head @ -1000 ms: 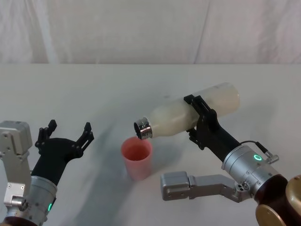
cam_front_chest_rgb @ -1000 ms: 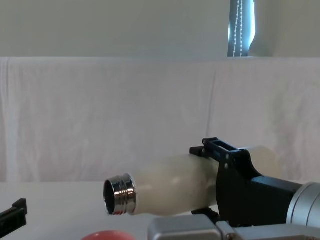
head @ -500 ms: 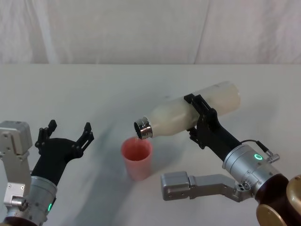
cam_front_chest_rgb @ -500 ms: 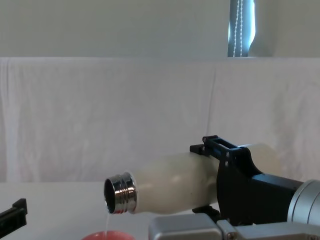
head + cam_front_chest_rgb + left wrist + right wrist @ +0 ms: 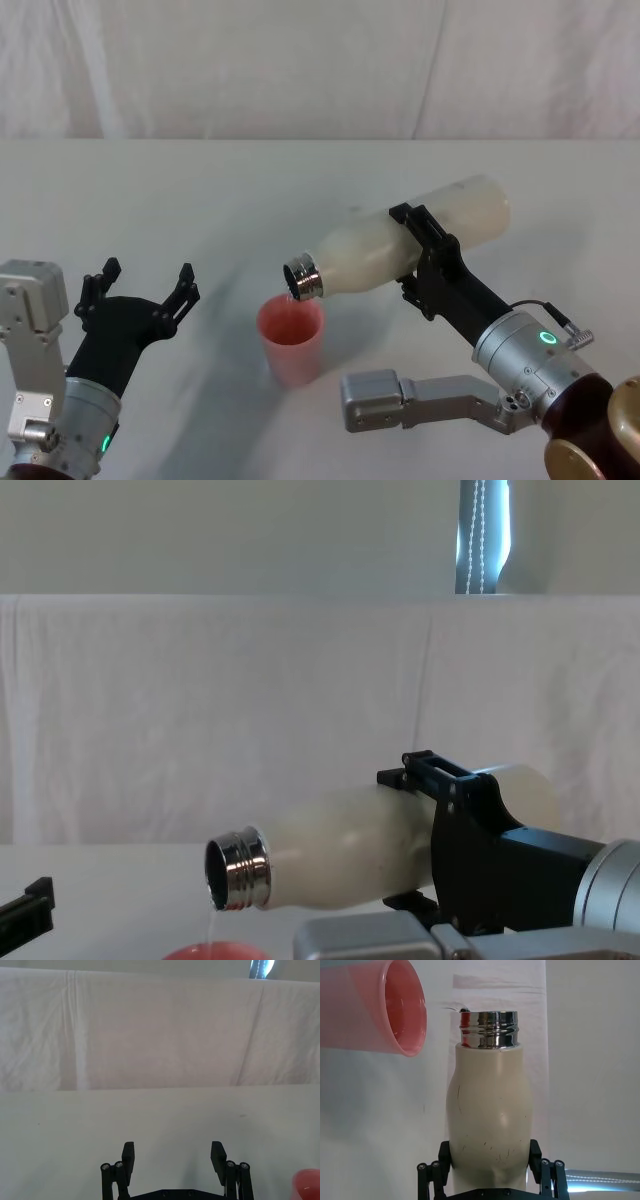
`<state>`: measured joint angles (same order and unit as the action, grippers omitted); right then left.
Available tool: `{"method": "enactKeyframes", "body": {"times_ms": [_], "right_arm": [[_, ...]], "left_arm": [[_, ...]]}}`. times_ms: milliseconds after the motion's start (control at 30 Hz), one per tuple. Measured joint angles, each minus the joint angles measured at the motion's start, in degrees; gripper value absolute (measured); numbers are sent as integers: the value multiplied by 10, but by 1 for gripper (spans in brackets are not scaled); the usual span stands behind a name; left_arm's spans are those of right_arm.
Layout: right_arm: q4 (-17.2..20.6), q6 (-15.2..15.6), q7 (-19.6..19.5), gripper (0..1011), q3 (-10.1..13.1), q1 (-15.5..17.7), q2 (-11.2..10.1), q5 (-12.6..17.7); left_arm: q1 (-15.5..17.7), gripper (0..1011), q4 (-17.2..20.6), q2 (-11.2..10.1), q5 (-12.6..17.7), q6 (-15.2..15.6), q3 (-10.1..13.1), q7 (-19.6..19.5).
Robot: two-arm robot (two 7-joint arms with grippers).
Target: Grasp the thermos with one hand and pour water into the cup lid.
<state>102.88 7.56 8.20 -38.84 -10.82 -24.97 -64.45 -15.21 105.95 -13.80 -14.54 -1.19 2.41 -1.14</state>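
I see my right gripper (image 5: 425,255) clamped on the body of the thermos (image 5: 400,248), which is tipped with its chrome neck (image 5: 303,278) just above the cup lid (image 5: 291,336), toward 9 o'clock from the grip. In the chest view a thin thread of water (image 5: 212,924) falls from the neck; the cup lid's lower part is cut off there. My left gripper (image 5: 140,287) rests at 9 o'clock from the cup lid, fingers spread apart, holding nothing.

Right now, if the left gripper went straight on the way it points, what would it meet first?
The way looks free: the open left gripper faces bare table, then the white cloth backdrop. The pink cup sits off to the side, though depth is hard to judge.
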Motion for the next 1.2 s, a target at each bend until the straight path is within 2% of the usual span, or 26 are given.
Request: {"method": "enactKeyframes", "body": {"times_ms": [1200], "right_arm": [[2,2,3,951,2,-1,-3,-1]], "left_arm": [[0,1001,0,0,0,0,0,0]]}}
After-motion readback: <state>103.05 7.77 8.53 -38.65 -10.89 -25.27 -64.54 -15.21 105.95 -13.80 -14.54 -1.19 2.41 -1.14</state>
